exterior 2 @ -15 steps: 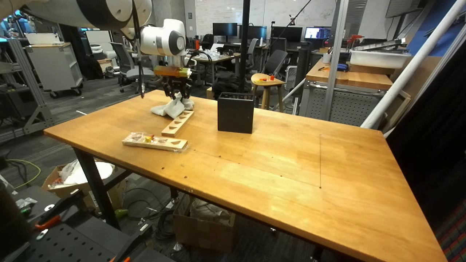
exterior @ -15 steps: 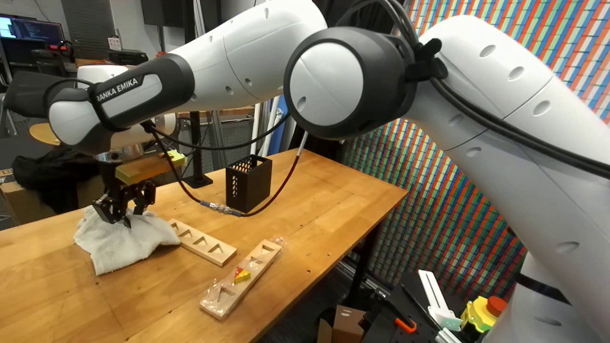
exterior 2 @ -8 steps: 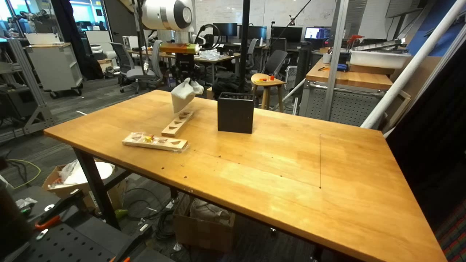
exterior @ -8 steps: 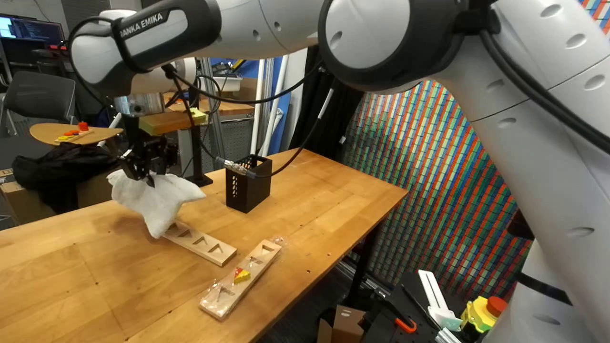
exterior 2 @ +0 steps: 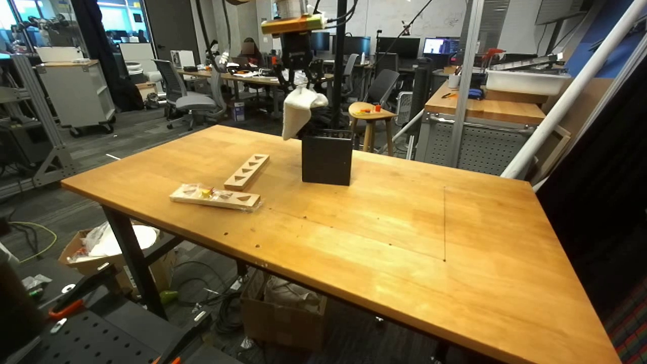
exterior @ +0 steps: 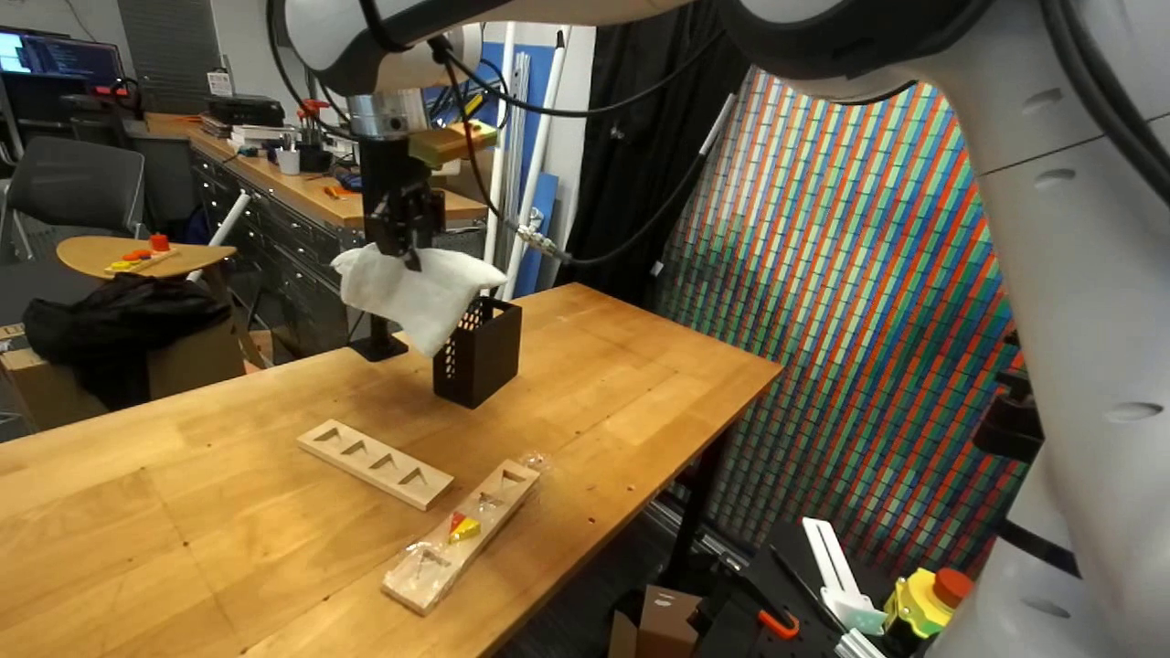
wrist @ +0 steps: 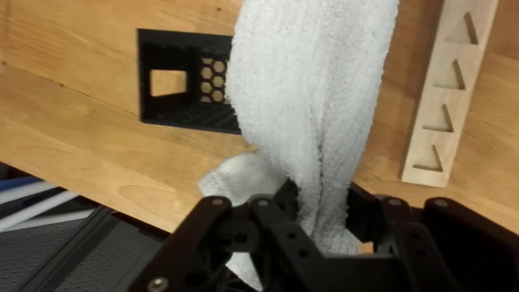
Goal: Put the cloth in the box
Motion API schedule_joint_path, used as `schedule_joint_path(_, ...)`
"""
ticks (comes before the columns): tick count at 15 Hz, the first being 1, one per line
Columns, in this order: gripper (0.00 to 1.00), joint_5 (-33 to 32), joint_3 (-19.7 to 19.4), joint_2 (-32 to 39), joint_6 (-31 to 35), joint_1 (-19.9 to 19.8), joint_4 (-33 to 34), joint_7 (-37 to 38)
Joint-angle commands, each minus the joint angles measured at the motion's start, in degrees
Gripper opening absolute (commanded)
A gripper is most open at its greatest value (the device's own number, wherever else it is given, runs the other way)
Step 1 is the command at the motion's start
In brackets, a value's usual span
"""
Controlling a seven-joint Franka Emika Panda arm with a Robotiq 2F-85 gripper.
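Cloth, white: held by the gripper, jaws drawn narrow on a gathered fold, loose ends hanging beneath, raised above the table. Box, black: upright, below the gripper and off to one side. Step in hand, as judged: transfer, the cloth not yet in the box. Next move probably calls for shifting sideways over the mouth, lowering, tucking in the corners, then release; a corner could drape over the rim. Contact of hanging corner with box: cannot tell. Fabric: terry-like, rough nap, soft creases. Box walls: thin, rigid-looking, one plain, one pierced with hexagons; top uncovered. Wooden strip: pale, flat, triangular recesses; below the gripper, on the side away from the box. Film-wrapped strip: similar, glossy covering, farther from the gripper.
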Motion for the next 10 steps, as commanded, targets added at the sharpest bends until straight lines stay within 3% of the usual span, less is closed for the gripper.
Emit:
schedule_joint_path(1,0.06,-2.4,-1.1,-4.3,-0.4,-3.6,-3.3,-8.4)
schedule_joint_path(6,0.06,-2.0,-1.0,-4.0,0.8,-8.0,-2.9,-17.2)
schedule_joint_path(10,0.06,-1.3,-0.6,-3.5,0.8,-8.4,-3.4,-19.3)
